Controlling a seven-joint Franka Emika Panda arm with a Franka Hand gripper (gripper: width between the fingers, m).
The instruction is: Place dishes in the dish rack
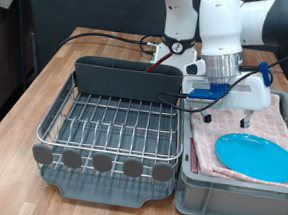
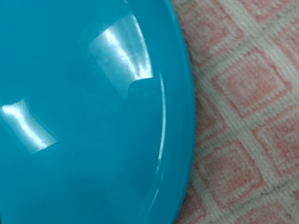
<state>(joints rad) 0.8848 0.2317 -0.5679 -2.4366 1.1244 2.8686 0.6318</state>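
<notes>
Evidently unstarted: the dish rack [image 1: 110, 125] sits bare, blue plate [image 1: 254, 156] on cloth at five o'clock; gripper [image 1: 226, 120] above, open and empty

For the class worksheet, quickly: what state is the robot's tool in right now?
Tool: open, holding nothing, above the pink checked cloth near the blue plate.

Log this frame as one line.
gripper: above pink checked cloth in grey tub | blue plate: on cloth, ungrasped | dish rack: no dishes visible
</notes>
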